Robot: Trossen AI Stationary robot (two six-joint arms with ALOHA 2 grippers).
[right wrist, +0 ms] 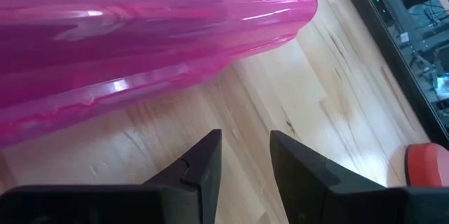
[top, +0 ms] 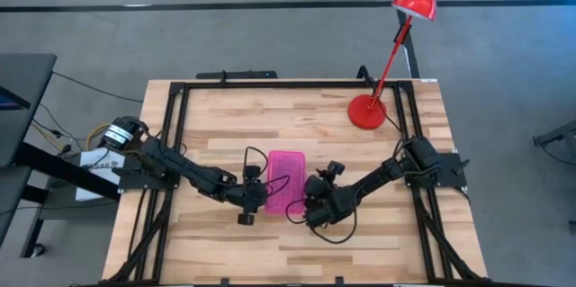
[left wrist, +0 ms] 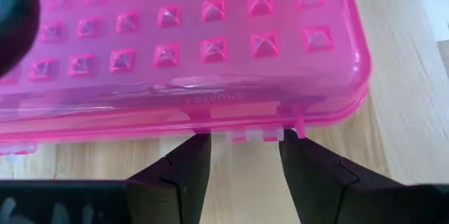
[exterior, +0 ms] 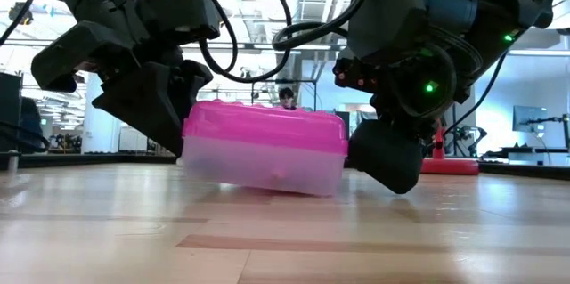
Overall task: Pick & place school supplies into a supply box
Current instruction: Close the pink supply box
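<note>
Supply box (top: 287, 182) lies between left end effector (top: 255, 199) and right end effector (top: 312, 204).

The only lettering I can make out is embossed on the supply box (left wrist: 189, 48), along the pink lid's front edge by the latch: it looks like "CRAYONS" (faint, the first letters partly lost in glare). I can read nothing else anywhere.

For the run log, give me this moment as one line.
supply box: lid shut, tilted on table | left pincer: open at its latch edge | right pincer: open, beside its other side | loose supplies: none visible
</note>
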